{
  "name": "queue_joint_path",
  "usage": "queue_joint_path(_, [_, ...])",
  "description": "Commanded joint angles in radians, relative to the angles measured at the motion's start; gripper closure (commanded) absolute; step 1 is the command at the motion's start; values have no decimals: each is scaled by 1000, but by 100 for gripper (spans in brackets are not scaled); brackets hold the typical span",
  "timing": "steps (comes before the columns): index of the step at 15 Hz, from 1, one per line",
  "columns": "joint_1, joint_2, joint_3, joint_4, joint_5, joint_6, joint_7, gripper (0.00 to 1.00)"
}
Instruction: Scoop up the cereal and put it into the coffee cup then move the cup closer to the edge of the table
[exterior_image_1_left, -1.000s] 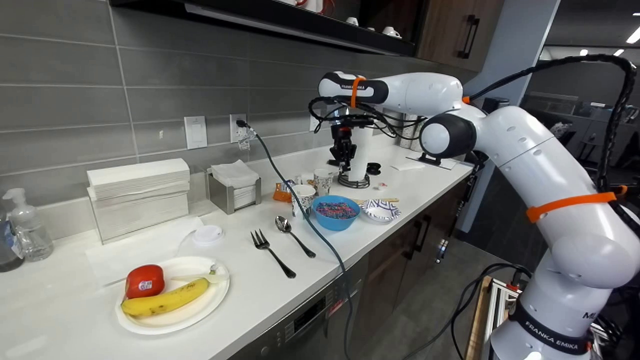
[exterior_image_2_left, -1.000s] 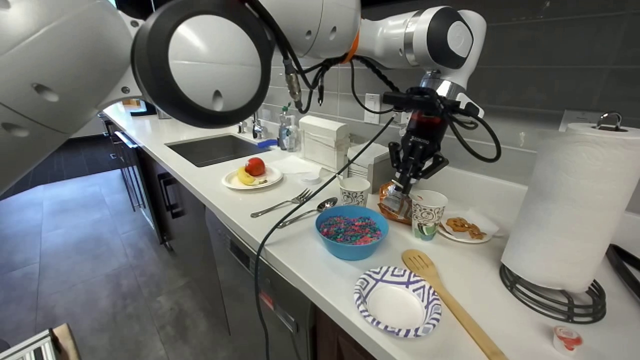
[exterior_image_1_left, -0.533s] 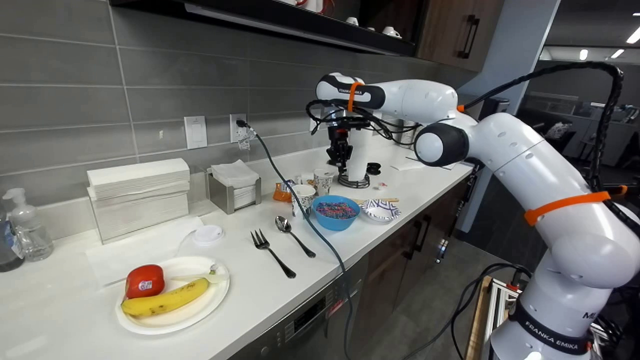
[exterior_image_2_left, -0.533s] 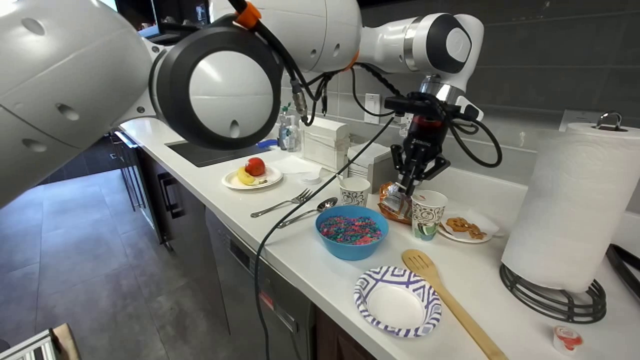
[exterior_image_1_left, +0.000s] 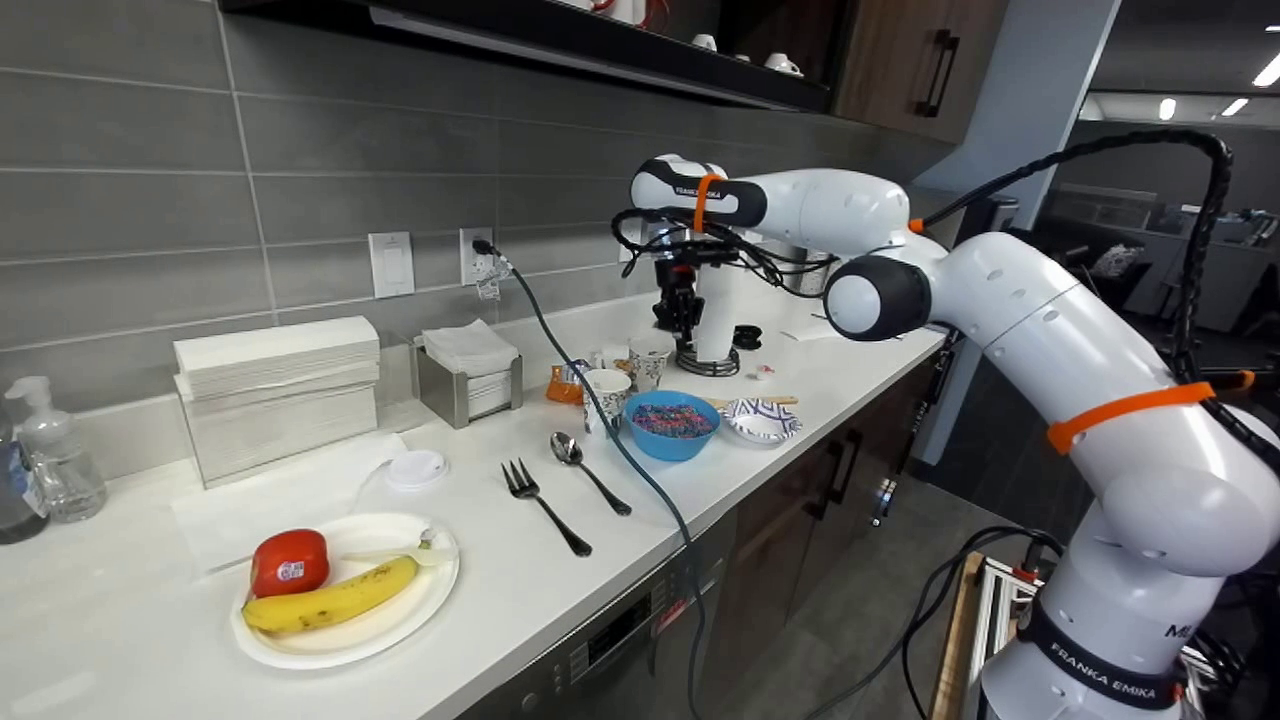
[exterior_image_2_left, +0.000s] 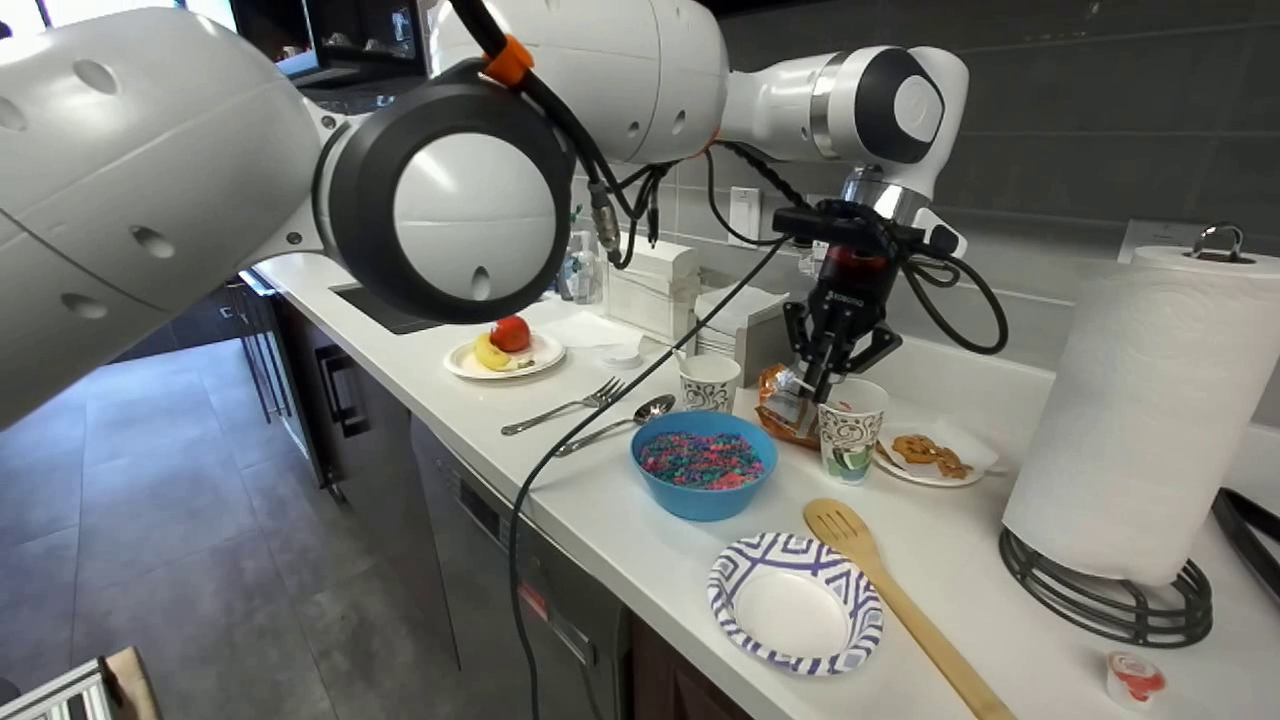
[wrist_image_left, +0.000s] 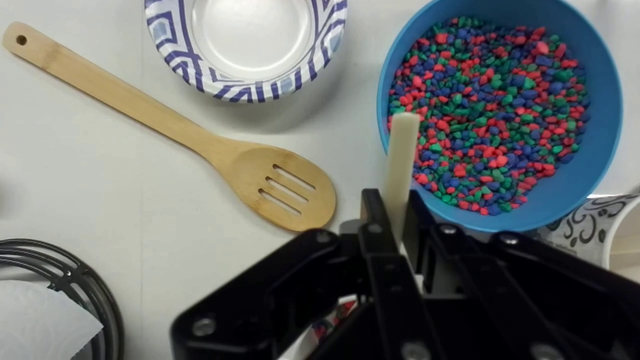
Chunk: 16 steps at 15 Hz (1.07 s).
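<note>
Two patterned paper cups (exterior_image_2_left: 850, 438) stood upright, long axes vertical, on the surface (exterior_image_2_left: 965, 560); one blue bowl (exterior_image_2_left: 700, 503) held the loose, multicoloured cereal (wrist_image_left: 492, 112). My tool (wrist_image_left: 395, 204), narrowly closed, gripped one pale flat stick (wrist_image_left: 402, 145), whose long axis ran up the wrist view.

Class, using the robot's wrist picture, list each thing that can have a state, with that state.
hand: shut on the pale stick
blue bowl: upright, partly filled
coloured bits: loose, in the blue bowl
cup by the hand: lidless, some bits showing inside
cup at the right edge: lidless, contents unclear
wooden spatula: lying flat
patterned paper bowl: face up
paper towel roll: upright on wire stand
</note>
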Motion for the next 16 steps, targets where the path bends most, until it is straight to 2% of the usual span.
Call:
queue_joint_path(1, [-4,45,-3,75,-9,-15,-16,97])
queue_joint_path(9, [-4,60,-2,88,-6,-4,-11,97])
queue_joint_path(11, [-5,61,-2,90,-4,-5,-9,61])
queue_joint_path(16, [-5,57,-2,94,-4,-2,-8,25])
